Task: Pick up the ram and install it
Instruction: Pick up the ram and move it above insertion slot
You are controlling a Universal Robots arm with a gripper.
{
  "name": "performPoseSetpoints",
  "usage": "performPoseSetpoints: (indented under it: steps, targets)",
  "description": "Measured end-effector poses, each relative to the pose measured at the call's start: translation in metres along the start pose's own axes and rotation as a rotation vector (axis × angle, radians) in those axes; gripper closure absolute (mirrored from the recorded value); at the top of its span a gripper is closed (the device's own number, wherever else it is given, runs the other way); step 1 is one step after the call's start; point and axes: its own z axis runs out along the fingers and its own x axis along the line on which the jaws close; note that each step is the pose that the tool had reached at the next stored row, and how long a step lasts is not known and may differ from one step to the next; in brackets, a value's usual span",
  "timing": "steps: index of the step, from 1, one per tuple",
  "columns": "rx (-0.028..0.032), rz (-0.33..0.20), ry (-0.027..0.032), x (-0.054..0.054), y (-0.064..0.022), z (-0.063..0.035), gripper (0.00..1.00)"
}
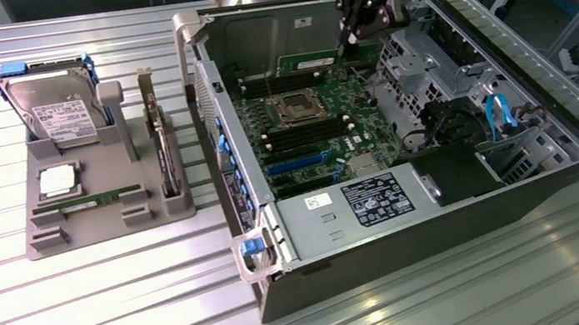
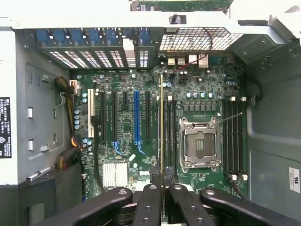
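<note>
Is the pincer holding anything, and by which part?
Yes: the pincer grips the ram, pinched between its fingers by the upper long edge, above the motherboard.

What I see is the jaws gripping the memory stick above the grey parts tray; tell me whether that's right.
Wrong on one point. The jaws grip the memory stick above the open computer case, not the grey parts tray, which sits beside it at the exterior view's left. The exterior view shows this.
</note>
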Motion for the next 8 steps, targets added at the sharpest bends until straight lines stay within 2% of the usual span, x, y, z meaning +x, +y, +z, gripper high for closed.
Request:
performPoseSetpoints:
  steps: [2, 6, 8]
  targets:
    - [-0.0001, 0.000, -0.0068, -0.0062, 0.0001, 0.0005, 0.88]
    - [-0.0002, -0.001, -0.0143, -0.0119, 0.0001, 0.0009, 0.88]
    - [-0.0002, -0.001, -0.0159, -0.0128, 0.0001, 0.0010, 0.88]
